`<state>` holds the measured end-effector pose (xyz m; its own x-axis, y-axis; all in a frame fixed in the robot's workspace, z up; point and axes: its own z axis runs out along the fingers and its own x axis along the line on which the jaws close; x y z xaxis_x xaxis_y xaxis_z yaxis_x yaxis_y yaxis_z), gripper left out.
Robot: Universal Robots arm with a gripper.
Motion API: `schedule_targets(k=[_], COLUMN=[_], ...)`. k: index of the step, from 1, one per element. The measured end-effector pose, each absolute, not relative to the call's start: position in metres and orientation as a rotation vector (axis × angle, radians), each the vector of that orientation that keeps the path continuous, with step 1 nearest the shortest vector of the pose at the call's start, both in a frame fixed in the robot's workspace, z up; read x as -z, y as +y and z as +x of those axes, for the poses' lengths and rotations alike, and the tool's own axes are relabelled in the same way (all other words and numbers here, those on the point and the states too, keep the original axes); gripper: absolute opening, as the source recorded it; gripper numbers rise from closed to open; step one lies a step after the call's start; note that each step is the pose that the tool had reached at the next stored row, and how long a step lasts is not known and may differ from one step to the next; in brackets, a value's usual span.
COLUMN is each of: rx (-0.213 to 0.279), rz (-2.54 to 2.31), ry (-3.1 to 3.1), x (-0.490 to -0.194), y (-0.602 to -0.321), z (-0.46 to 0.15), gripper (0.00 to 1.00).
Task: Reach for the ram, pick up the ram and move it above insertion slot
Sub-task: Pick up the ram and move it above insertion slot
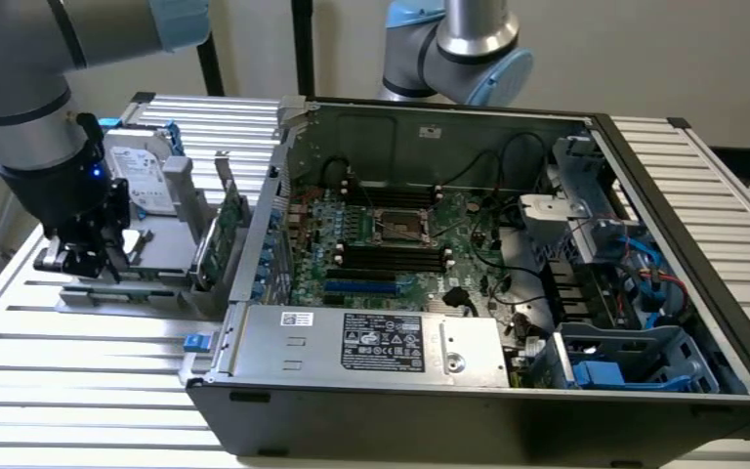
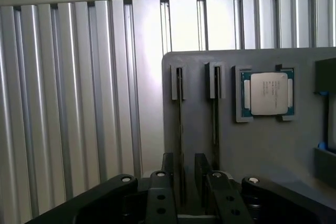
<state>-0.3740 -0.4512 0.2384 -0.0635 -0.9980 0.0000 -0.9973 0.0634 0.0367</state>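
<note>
Wrist view: the gripper, jaws apart and empty, hangs over the grey tray whose slots stand the ram on edge, flat sides presumably offered to them

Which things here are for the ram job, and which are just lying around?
For the job: gripper, ram stick, black slots.
Just lying about: hard drive, green card, square chip.
</note>
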Motion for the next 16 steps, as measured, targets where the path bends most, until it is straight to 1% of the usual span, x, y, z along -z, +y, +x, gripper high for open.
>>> schedule_targets(k=[16], rx=[0.041], rz=[2.133], ry=[-2.273], x=[-0.209], y=[-0.451], z=[-0.376], gripper=[0.31])
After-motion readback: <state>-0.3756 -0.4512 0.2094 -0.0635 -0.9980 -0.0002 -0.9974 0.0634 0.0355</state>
